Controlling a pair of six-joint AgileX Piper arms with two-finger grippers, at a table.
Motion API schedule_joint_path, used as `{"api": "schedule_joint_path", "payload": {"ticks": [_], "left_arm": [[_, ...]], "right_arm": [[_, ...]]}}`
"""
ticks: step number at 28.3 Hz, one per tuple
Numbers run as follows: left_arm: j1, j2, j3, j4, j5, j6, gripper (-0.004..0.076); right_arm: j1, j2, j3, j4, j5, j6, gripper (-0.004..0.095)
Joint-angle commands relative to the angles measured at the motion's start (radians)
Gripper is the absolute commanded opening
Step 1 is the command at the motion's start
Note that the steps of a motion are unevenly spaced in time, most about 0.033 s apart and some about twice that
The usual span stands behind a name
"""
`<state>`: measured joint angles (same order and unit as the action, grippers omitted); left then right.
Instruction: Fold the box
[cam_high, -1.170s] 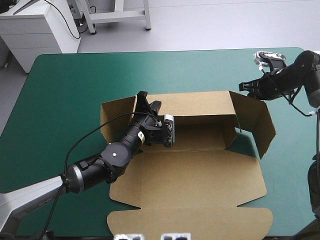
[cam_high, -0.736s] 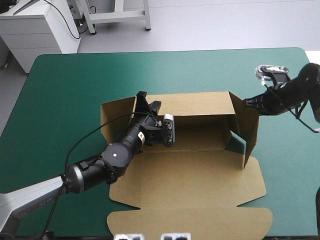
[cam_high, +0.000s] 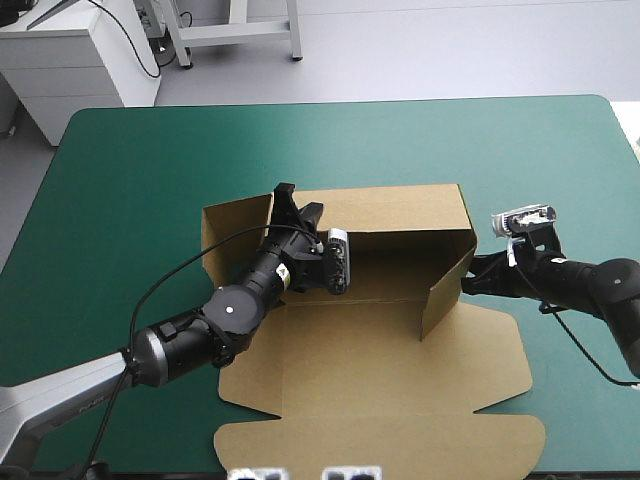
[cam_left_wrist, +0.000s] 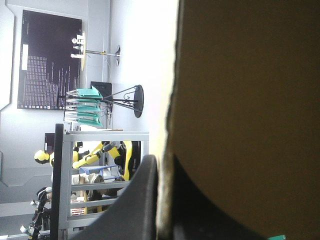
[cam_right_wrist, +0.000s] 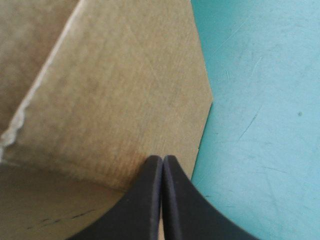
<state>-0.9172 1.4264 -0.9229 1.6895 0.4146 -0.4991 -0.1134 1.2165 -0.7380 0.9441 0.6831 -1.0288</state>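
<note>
We see the box (cam_high: 380, 350) at the middle of the desk (cam_high: 150, 170), a cut sheet of brown board partly raised on the teal-green cover (cam_high: 560, 150). In the high view its back wall (cam_high: 400, 208) stands upright across the centre of the frame, and the wide lid (cam_high: 380, 440) lies flat toward the bottom edge, its rounded tuck flap nearest the camera. The left arm reaches in from the lower left of the frame, and the left end effector (cam_high: 297, 205) sits at the left end of the back wall, one black finger on each side of the board. The left wrist view bears this out: a finger (cam_left_wrist: 140, 200) lies against the wall's raw edge with the brown sheet filling the space ahead of it and a dark shape on the other side, so we read this end effector as all but closed, clamped on the box. To the left of it a side panel (cam_high: 232, 228) of the box stands raised off the cover. At the right of centre the right side flap (cam_high: 445, 290) stands upright, swung inward at an angle to the back wall. The right arm comes in low from the right edge of the frame, and the right end effector (cam_high: 470, 280) touches the outer face of that flap. In the right wrist view its two fingers meet in one pointed arch with nothing between them, and their tips rest against the brown flap near its slanted edge, with bare cover just beside it.
</note>
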Motion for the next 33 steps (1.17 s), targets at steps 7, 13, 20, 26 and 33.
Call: {"api": "schedule_joint_path", "payload": {"ticks": [7, 13, 20, 26, 33], "left_arm": [[-0.003, -0.028, -0.026, 0.003, 0.005, -0.014, -0.0008], [-0.003, -0.028, -0.026, 0.003, 0.005, -0.014, -0.0008], [-0.003, -0.028, -0.026, 0.003, 0.005, -0.014, -0.0008], [-0.003, -0.028, -0.026, 0.004, 0.005, -0.014, -0.0008], [-0.003, -0.028, -0.026, 0.005, -0.001, -0.009, -0.0008]], "right_arm": [[-0.002, -0.128, 0.138, 0.391, -0.133, -0.448, -0.0014], [-0.002, -0.189, 0.215, 0.527, -0.132, -0.621, 0.0018], [-0.002, -0.191, 0.217, 0.536, -0.037, -0.614, 0.0396], [-0.002, -0.188, 0.217, 0.534, 0.001, -0.653, 0.0657], [-0.002, -0.111, 0.211, 0.617, 0.051, -0.784, 0.0844]]}}
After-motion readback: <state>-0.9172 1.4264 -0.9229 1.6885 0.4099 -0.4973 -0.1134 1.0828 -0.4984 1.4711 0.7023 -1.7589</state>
